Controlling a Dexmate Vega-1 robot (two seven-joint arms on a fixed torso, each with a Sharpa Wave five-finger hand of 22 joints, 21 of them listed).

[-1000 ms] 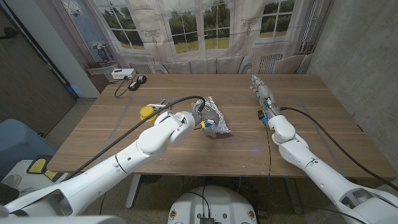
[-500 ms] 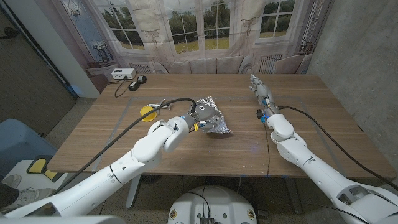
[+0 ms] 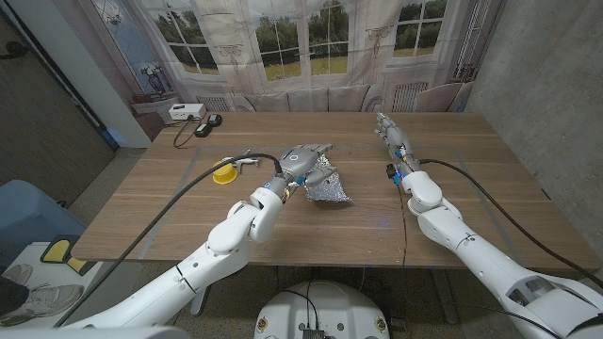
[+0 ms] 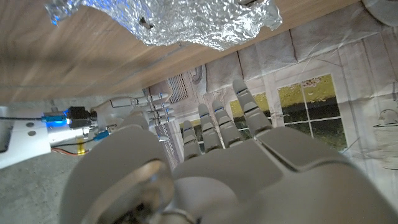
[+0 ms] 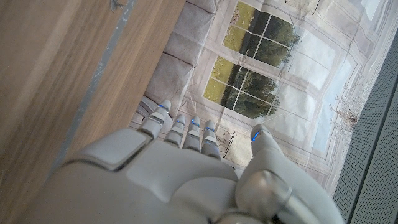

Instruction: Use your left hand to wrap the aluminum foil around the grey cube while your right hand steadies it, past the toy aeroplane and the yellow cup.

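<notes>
Setting: wooden table (image 3: 188, 212) running out toward a backdrop printed with windows and trees; a white box and black cable lying at the far corner beyond the left hand.
Left hand (image 3: 300, 160): hovering over the foil, fingers stretched out and close together in the wrist view, gripping nothing. Likely placed there to come down on the sheet for a fold.
Foil (image 3: 325, 181): crumpled silver sheet lying on the wood just under and beyond the left fingertips (image 4: 241, 93); one edge sticking out toward the right hand.
Cube: cannot pick it out; presumably sitting under the foil, given the raised lump.
Right hand (image 3: 392, 137): standing on edge well apart from the foil, fingers extended and together, holding nothing. Not steadying anything yet, so the foil is sitting loose.
Cup (image 3: 223, 172): yellow, behind the left wrist on the side away from the right hand, clear of the work.
Plane (image 3: 247, 160): small pale toy just beside the cup, detail too small to read.
Stage: wrapping looks partly shaped, not closed; right hand would need to close in first.
</notes>
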